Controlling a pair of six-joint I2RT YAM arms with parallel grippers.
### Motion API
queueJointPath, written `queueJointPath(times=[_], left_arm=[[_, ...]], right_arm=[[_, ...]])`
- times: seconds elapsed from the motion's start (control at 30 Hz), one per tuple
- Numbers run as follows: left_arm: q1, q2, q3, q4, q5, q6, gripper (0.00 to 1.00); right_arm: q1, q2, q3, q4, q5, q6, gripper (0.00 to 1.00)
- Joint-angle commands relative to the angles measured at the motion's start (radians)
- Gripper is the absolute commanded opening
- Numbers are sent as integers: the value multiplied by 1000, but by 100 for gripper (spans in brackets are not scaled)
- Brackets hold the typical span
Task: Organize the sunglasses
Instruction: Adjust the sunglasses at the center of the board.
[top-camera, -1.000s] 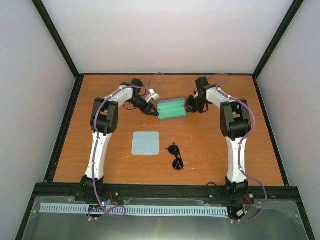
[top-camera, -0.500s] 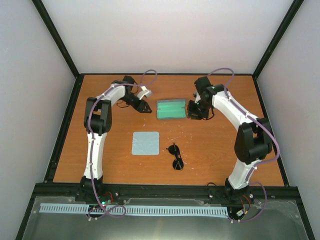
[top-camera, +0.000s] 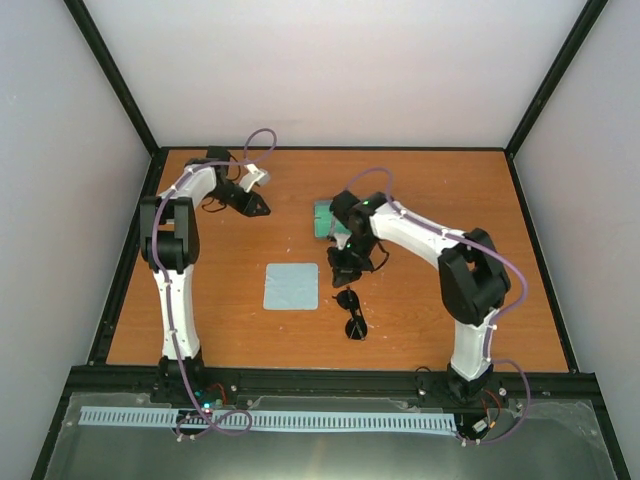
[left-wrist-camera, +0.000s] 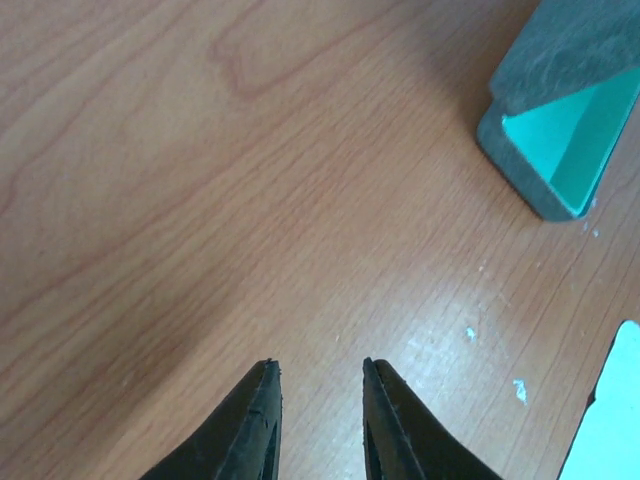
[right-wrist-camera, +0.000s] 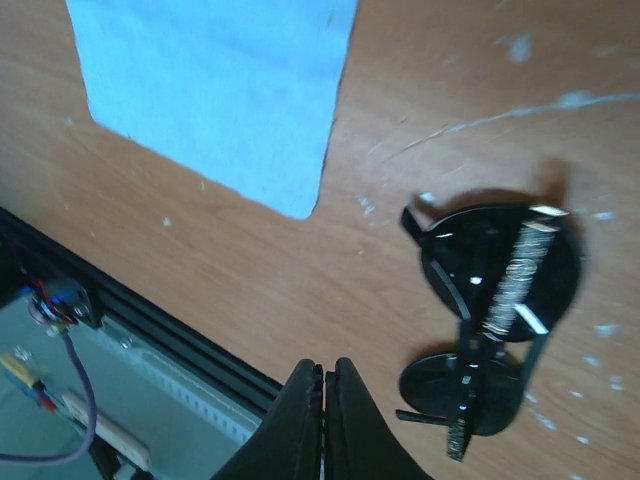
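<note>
Bare counter right of sunglasses, narrow gap between sunglasses and cloth on left, right arm overhanging case behind

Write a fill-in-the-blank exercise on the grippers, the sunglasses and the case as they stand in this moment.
1. The right gripper has its jaws ___, with nothing between them.
2. The sunglasses lie outside the case, nearest the ___ gripper.
3. The case is open and its lining is ___.
4. The left gripper hovers over bare wood with its jaws ___.

Missing words: shut; right; green; open.
</note>
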Motion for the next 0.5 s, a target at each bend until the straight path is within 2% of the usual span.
queueJointPath(times=[0.0, 0.23, 0.47], left_arm=[[18, -39, -29, -8, -24, 56, 25], [37, -66, -74, -15, -36, 71, 25], [38, -80, -105, -3, -36, 72, 25]], right_arm=[[61, 55, 11, -44, -61, -41, 3], [99, 91, -10, -109, -74, -93, 3], [99, 99, -79, -131, -22, -102, 3]])
